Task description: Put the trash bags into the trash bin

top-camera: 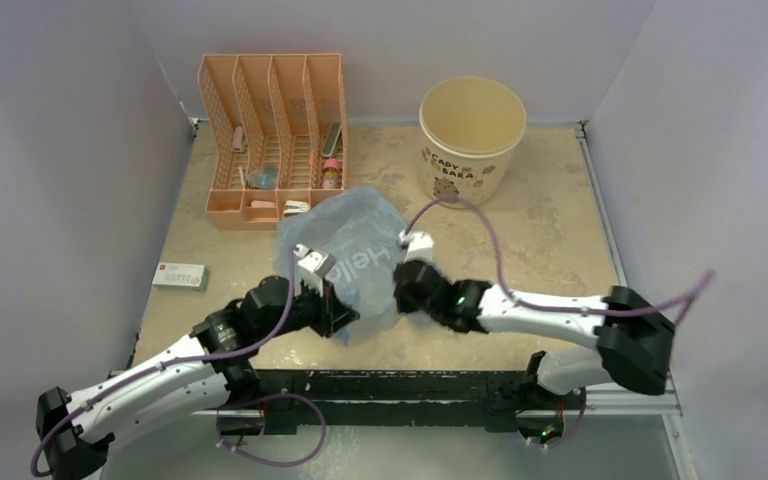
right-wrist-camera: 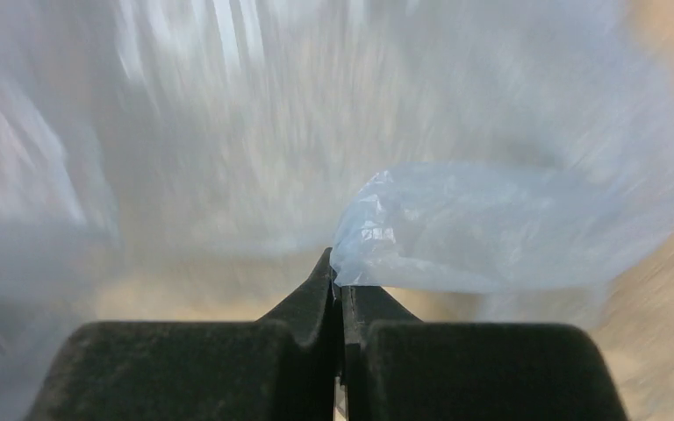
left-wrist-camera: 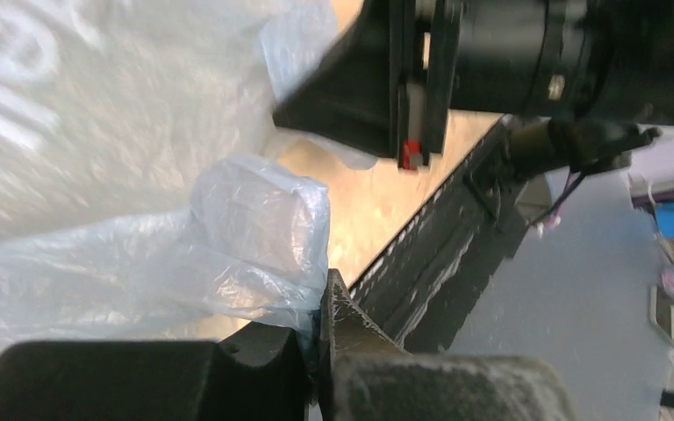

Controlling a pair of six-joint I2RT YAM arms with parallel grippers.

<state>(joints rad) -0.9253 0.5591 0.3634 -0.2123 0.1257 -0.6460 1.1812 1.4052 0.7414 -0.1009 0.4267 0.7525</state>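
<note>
A thin light-blue trash bag (top-camera: 352, 245) lies spread over the middle of the table (top-camera: 550, 235) and reaches toward its near edge, with white lettering showing on the film. Both arms have hold of the bag's near side. The left gripper (left-wrist-camera: 323, 307) has its fingers pressed together on a bunched fold of plastic at the bag's left end. The right gripper (right-wrist-camera: 340, 282) is likewise clamped, with a crinkled lip of film pinched between its tips at the right end. The cream trash bin (top-camera: 470, 165) stands upright at the far edge, right of centre, with its mouth open. It is beyond the bag and not touching it. An orange mesh organizer (top-camera: 272, 140) sits toward the far left corner, just beside the bag's far edge. A small white box (top-camera: 180, 276) rests by the left edge.
</note>
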